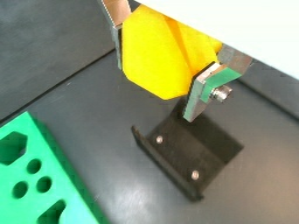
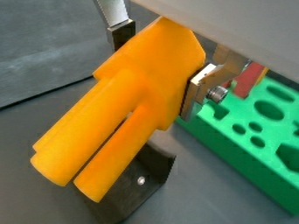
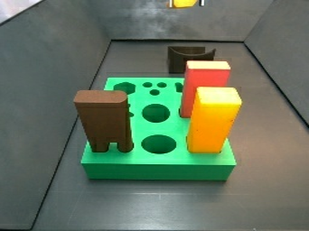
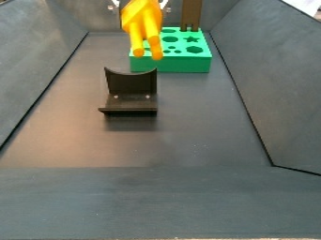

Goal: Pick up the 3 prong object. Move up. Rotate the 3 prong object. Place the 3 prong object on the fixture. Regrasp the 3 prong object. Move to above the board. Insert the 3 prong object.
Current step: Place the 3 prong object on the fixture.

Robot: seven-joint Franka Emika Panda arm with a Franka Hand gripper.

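The 3 prong object (image 2: 122, 114) was clamped in the gripper (image 2: 158, 66) jaws, held aloft directly above the fixture (image 4: 128, 91), prongs pointed sideways, board (image 4: 182, 52) beyond.

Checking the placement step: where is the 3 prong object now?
The gripper holds the 3 prong object in the air above the fixture, prongs sideways, with the board beyond.
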